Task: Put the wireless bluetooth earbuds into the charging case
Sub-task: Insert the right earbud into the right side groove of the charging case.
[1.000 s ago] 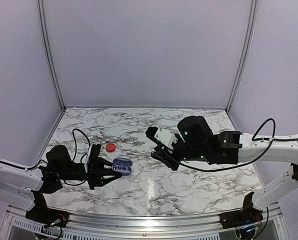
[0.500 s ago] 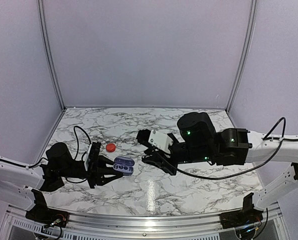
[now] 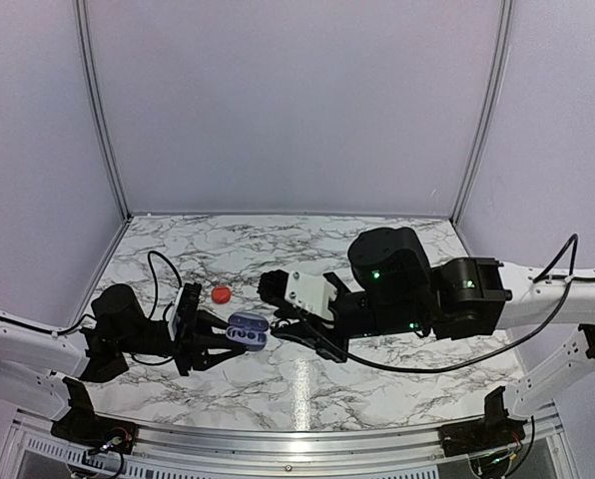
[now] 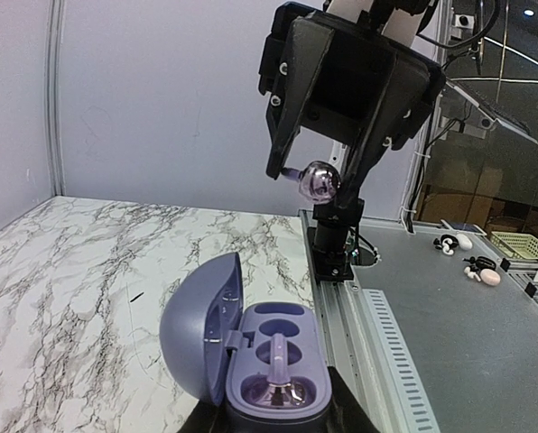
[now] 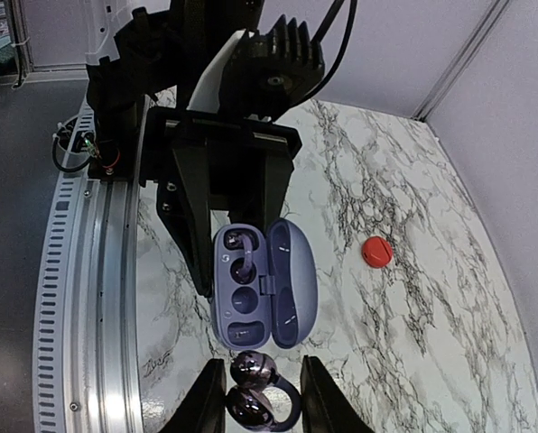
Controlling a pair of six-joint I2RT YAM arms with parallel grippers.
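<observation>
A purple charging case (image 3: 246, 331) (image 4: 271, 363) (image 5: 242, 287) is held well above the marble table, with my left gripper (image 3: 230, 339) (image 4: 271, 417) shut on its base. Its lid (image 4: 197, 336) stands open to one side. One purple earbud (image 4: 278, 390) (image 5: 239, 249) sits in the two slots nearest the left wrist; the other slots are empty. My right gripper (image 3: 278, 321) (image 5: 260, 397) (image 4: 316, 179) is shut on a second, glossy dark-purple earbud (image 5: 258, 386) (image 4: 320, 180). It hangs close beyond the case's free end, apart from it.
A small red round object (image 3: 221, 294) (image 5: 375, 252) lies on the marble (image 3: 397, 249) behind the case. An aluminium rail (image 5: 88, 298) runs along the table's near edge. Pale walls close the back and sides.
My right arm has swung left with the earbud, from mid-table to right beside the case. The left gripper has nudged the case slightly up and toward it.
</observation>
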